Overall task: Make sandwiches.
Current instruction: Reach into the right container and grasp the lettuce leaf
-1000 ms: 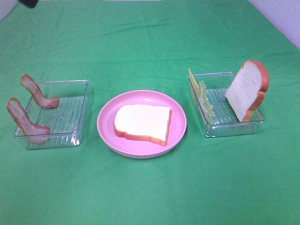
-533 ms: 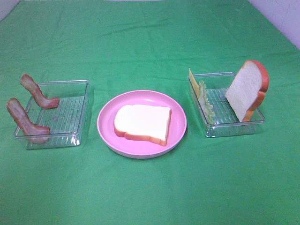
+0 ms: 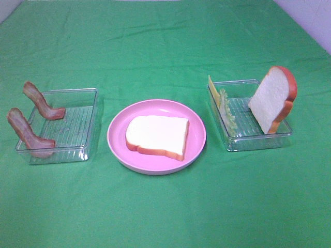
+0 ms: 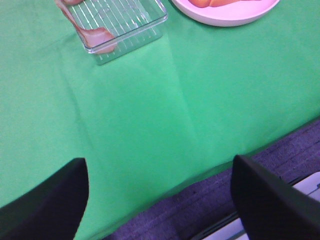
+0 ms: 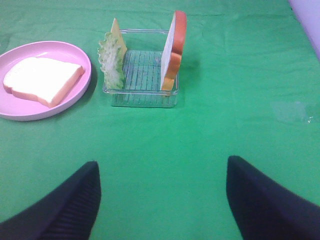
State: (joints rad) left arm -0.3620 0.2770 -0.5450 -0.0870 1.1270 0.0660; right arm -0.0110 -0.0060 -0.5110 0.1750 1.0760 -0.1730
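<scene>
One white bread slice with orange-brown crust lies flat on the pink plate. A second slice stands on edge in the right clear tray, with the lettuce leaf and yellow cheese square upright at its other end. Two bacon strips lean on the left tray. Neither gripper shows in the exterior high view. My left gripper is open and empty over the table's front edge, short of the bacon. My right gripper is open and empty, short of the right tray.
A green cloth covers the table. Its front edge and a dark floor strip show in the left wrist view. The plate with its slice lies beside the right tray. A pale wall borders the far right corner.
A dark piece of arm at the far left corner of the exterior high view has gone out of frame. The food, plate and trays have not moved.
</scene>
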